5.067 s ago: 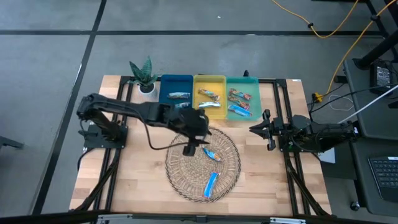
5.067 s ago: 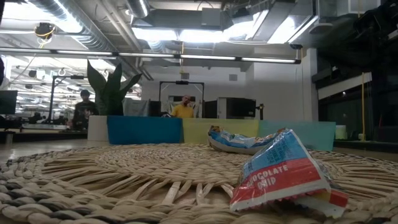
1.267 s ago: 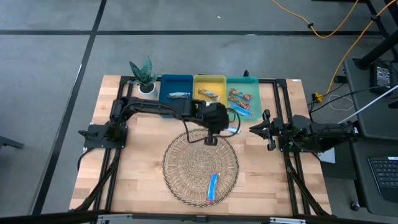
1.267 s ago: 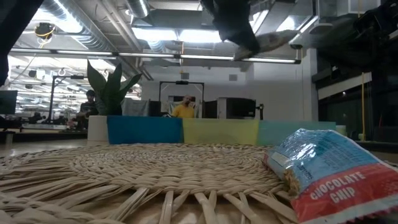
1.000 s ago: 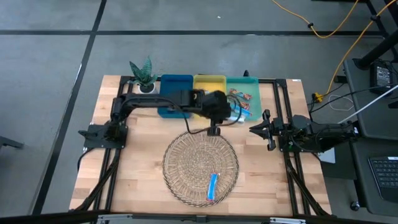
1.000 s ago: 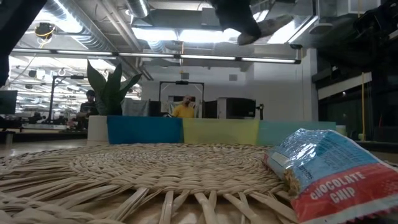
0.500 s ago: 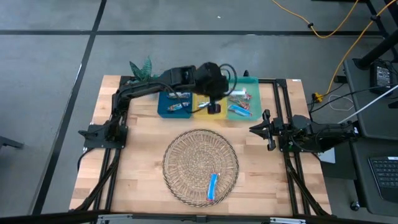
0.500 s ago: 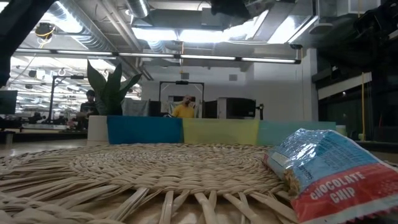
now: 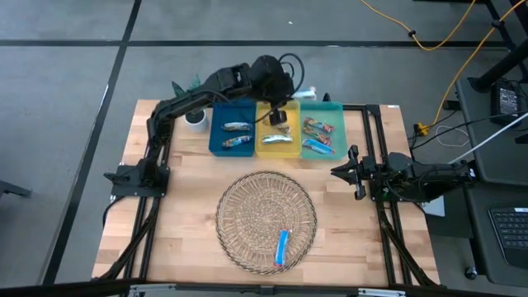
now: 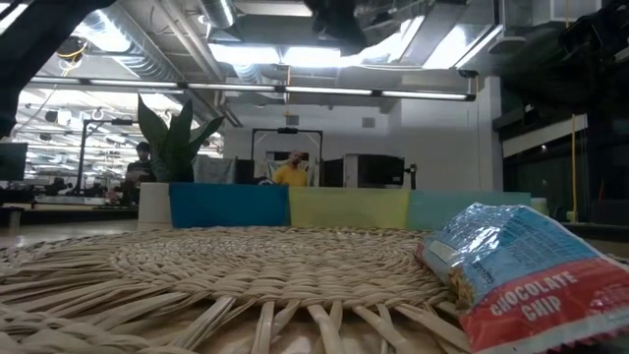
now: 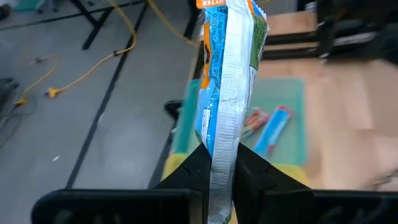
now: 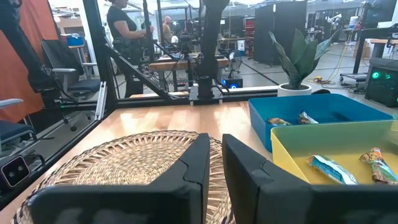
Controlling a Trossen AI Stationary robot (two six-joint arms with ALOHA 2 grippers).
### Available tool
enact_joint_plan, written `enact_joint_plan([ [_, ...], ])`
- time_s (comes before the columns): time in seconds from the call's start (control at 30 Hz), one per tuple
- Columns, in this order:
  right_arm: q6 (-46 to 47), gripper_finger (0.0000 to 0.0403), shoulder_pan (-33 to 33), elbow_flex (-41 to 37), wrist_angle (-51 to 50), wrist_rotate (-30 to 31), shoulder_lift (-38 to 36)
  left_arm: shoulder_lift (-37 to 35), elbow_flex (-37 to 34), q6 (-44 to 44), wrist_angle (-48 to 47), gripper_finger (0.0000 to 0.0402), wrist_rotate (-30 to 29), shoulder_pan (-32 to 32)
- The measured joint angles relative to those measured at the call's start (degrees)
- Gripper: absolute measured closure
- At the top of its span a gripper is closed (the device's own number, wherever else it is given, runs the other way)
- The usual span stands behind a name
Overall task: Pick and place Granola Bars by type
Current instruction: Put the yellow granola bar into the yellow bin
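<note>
Now we see the left hand [image 11: 219, 163] raised above the far end of the yellow tray [image 9: 294, 106], clenched on a silvery-blue granola bar [image 11: 227, 68] that sticks out from between its fingers [image 11: 189, 168]. In the high view one end of this bar [image 9: 306, 93] shows beside the wrist, over the far edge of the counter [image 9: 181, 214].

The other bars are sorted in the three trays: two in the blue tray [image 9: 216, 124], two in the yellow one, and three in the green tray [image 9: 337, 124]. One bright blue bar [image 9: 281, 247] lies on the woven mat [image 9: 266, 219], near its front edge.

The right hand [image 9: 341, 172] waits low at the right side of the counter, beside the mat, with its fingers [image 12: 193, 165] almost closed and nothing between them.
</note>
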Motion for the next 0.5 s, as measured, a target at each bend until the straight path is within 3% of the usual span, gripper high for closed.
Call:
enact_joint_plan([
  [0.5,0.00,0.0354,-0.02,0.00,-0.02,0.00,0.00,0.04,0.00,4.11,-0.39,0.0368,-0.60,10.49],
])
